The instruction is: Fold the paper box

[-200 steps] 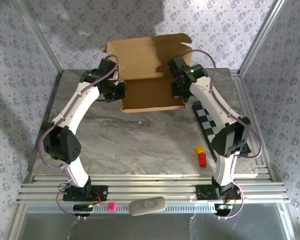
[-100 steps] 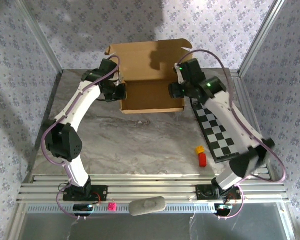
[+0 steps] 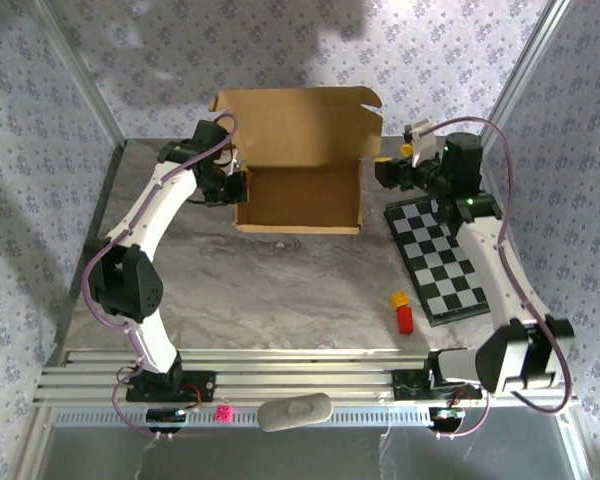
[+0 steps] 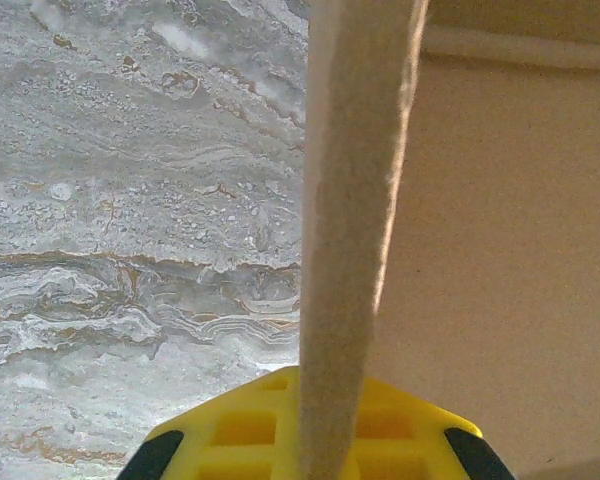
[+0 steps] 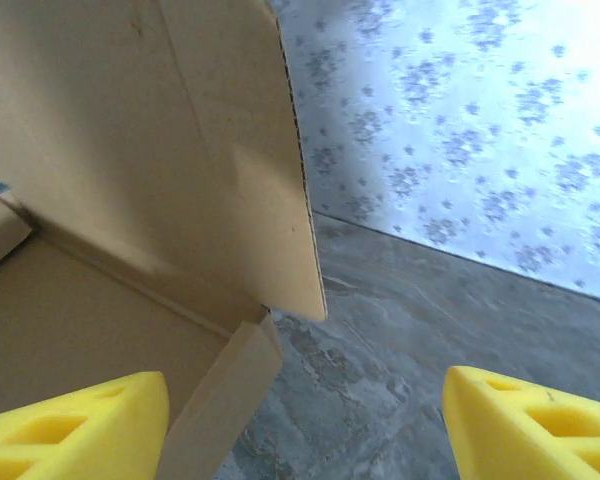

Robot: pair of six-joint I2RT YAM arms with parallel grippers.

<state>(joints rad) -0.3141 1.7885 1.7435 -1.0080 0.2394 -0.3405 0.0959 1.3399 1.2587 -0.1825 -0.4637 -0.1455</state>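
Brown corrugated paper box (image 3: 298, 198), rear flap upright. Left wrist view: left gripper (image 4: 325, 440) clamped on its side wall. Right wrist view: right gripper (image 5: 305, 420) wide apart, empty.

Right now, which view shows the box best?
Top external: the whole box is in frame, tray open and back flap upright. Left wrist gives one wall edge-on, pinched in the left gripper, plus some inner panel. Right wrist gives the box's right corner and the flap's edge.
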